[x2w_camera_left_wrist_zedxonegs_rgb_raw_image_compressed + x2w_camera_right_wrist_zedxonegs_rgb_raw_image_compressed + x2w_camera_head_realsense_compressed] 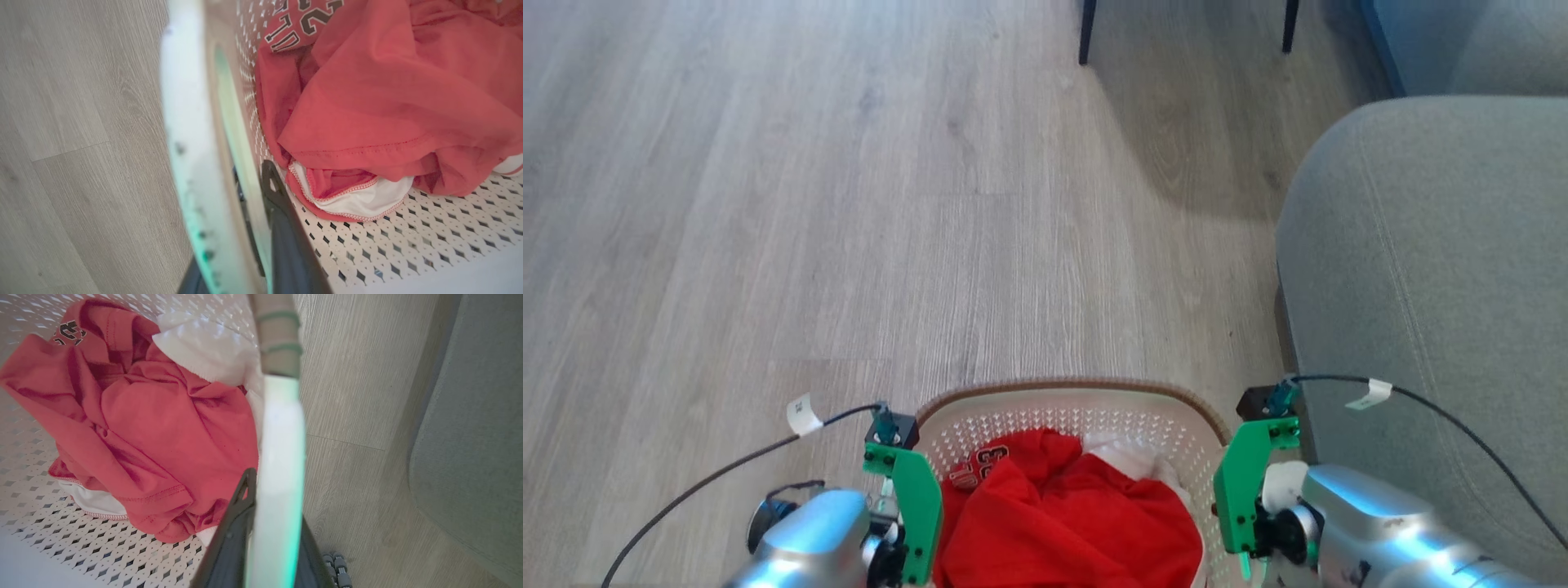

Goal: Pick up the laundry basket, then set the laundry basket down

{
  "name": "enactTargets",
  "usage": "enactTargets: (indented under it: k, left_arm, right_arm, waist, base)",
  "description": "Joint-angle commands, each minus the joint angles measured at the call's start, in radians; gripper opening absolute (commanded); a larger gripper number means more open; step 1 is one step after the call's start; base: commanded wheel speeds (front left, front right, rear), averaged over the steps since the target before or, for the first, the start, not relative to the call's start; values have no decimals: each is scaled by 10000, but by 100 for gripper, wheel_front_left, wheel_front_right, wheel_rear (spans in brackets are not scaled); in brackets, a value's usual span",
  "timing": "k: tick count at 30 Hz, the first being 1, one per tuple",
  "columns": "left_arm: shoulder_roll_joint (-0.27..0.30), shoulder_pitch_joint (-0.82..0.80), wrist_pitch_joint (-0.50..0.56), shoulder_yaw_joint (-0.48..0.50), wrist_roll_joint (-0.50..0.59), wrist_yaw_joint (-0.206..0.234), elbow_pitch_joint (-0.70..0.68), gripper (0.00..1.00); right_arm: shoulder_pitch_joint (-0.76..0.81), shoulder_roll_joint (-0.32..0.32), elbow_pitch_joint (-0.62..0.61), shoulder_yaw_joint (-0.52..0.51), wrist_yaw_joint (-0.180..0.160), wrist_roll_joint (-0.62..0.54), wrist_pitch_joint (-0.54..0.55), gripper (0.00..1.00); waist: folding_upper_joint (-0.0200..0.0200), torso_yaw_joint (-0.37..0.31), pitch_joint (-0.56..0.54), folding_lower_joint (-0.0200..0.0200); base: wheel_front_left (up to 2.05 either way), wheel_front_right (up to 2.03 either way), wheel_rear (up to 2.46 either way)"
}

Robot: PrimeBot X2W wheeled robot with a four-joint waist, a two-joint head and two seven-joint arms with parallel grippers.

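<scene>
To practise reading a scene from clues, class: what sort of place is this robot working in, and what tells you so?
Probably a home living room: a grey upholstered sofa beside a wood-look plank floor, dark furniture legs beyond, and a laundry basket holding red clothes.

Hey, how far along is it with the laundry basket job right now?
Done: the grip. The left tool is shut on the left handle of the laundry basket, the right tool on the right handle, each with one finger inside the basket. In hand: the lift, though I cannot tell whether it is clear of the floor. Left: setting it down, red shirt inside.
</scene>
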Motion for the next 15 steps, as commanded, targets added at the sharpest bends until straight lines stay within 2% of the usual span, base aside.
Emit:
enactTargets:
  k: [1, 15]
  left_arm:
    - [-45, -284, 98, -38, 155, -239, -184, 0]
    - [-45, -386, 156, -41, 163, -329, -46, 0]
  right_arm:
    - [-381, 427, -424, -87, 165, -81, -141, 0]
    - [-342, 593, -285, -86, 165, -151, -91, 0]
  waist:
    - [-1, 98, -131, 1]
    - [-1, 113, -366, 1]
  base:
    - [0, 0, 0]
    - [0, 0, 0]
